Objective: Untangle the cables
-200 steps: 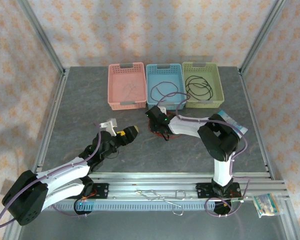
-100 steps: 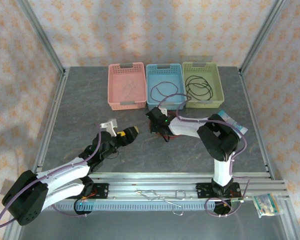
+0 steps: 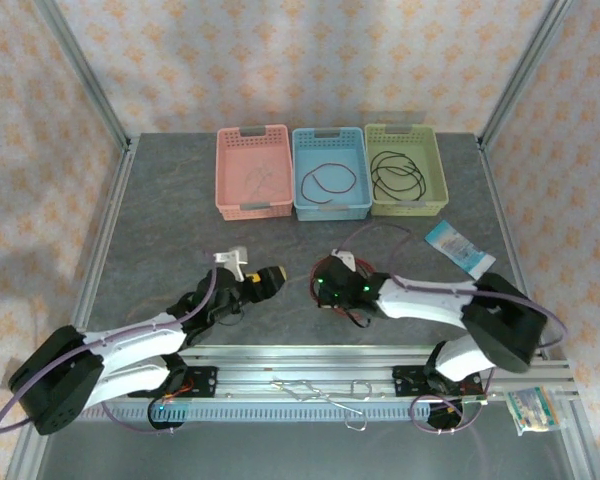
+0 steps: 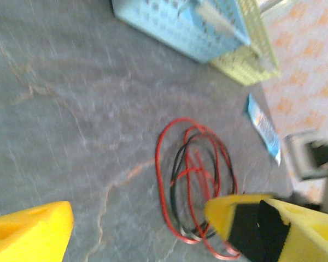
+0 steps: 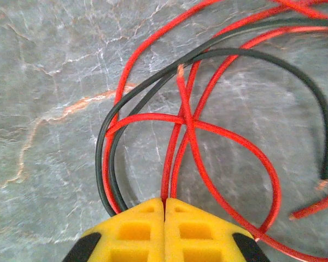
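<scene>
Setup sits on a dark grey stone-look bench with pale marbling all over it, plus one orangey-brown vein you can see up close. The back wall, left wall and right wall all have the same cream wallpaper with a repeating orange flower pattern. Bare aluminium posts slant up from the back left corner and back right corner, and aluminium rails run along the near edge. Lighting is soft and even, with a faint grey shadow low on the left wall.
</scene>
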{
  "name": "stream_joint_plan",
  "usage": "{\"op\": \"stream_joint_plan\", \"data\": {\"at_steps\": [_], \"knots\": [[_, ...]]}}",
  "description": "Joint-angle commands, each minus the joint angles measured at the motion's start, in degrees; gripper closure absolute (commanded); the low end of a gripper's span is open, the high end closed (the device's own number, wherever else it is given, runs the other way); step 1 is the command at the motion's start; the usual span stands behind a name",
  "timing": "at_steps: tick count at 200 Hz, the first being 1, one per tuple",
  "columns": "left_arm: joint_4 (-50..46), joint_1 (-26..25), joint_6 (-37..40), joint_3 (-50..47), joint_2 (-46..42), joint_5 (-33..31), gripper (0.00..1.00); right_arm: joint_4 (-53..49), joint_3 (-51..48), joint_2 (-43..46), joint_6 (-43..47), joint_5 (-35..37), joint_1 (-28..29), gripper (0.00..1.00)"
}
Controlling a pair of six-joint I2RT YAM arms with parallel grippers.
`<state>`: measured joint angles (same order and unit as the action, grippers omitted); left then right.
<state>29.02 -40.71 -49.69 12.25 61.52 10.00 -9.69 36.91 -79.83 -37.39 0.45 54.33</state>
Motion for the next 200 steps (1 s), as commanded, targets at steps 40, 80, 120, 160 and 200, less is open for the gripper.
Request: {"op": "stream_joint_plan", "data": {"at_steps": [40, 80, 120, 160, 200], "knots": [[5.1, -6.6, -0.9, 3.3, 9.2, -0.5, 0.19, 7.0, -7.2, 15.2, -1.4, 0.4, 0.1, 1.00], [8.7, -7.6, 0.2, 5.7, 13.0, 1.2, 0.26, 6.1, -7.6, 20.8, 2.4, 0.3, -0.1, 1.00], [7.7, -7.6, 1.9, 8.5, 13.9, 1.0, 0.30, 4.3, -6.4, 25.6, 6.4, 0.3, 0.0, 1.00], [7.6, -7.7, 5.6, 8.9, 8.5, -0.7, 0.41, 2.0, -3.1, 31.3, 7.0, 3.6, -0.2, 1.00], [6.1, -7.7, 11.8, 10.5, 4.2, 2.2, 0.43, 1.7, 1.6, 32.5, 5.4, 2.2, -0.4, 1.00]]}}
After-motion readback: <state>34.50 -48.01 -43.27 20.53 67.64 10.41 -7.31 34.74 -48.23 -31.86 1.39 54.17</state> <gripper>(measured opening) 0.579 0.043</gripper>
